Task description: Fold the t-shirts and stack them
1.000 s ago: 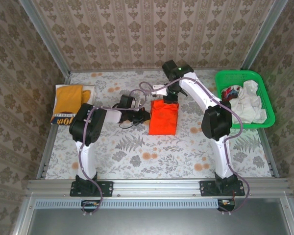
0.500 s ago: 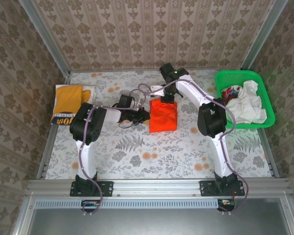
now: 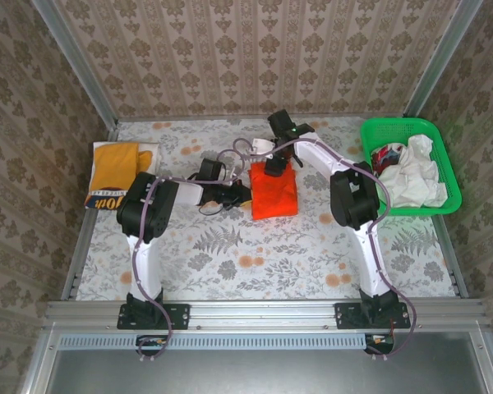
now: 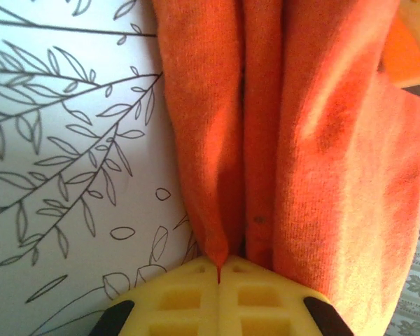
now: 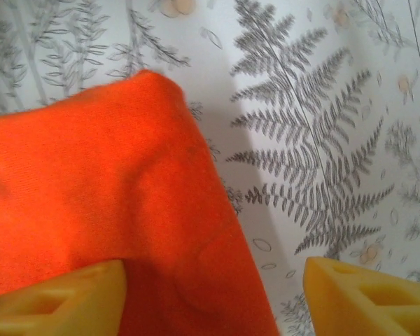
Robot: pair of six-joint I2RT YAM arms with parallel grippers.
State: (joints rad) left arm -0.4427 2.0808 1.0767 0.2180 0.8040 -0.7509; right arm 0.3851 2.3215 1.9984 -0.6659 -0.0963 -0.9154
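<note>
Change since the earlier frames: we record that the right claw (image 3: 276, 167) has shifted left and nearer along the far edge of the orange-red t-shirt (image 3: 275, 197). The shirt now reads as a block of about the same size and shape as a second ago. The left arm has kept its place.

Item 1, orange-red t-shirt. It lies folded on the table (image 3: 255, 254), near the middle and slightly toward the far side, between the two claws.

Item 2, left claw (image 3: 245, 194). It is at the shirt's left edge. In the left wrist view we see the claw (image 4: 219, 280) clenched, its yellow fingers (image 4: 182, 301) meeting on a thin fold of the orange cloth (image 4: 322, 140), which rises in soft ridges beyond them.

Item 3, right claw. It is at the shirt's far edge. In the right wrist view we see the claw (image 5: 213, 294) released, with the fingers standing wide apart. One finger (image 5: 56, 297) sits over the orange cloth (image 5: 91, 196), the other over the bare fern-printed table (image 5: 322, 140). A rounded corner of the shirt points away from the claw.

Item 4, mustard-yellow t-shirt (image 3: 115, 168). It lies folded at the far left of the table, well apart from both claws, with a navy lettered band along its near edge.

Item 5, white t-shirts (image 3: 415, 176). They are heaped unfolded in the green basket (image 3: 398, 123) at the far right of the table.
</note>
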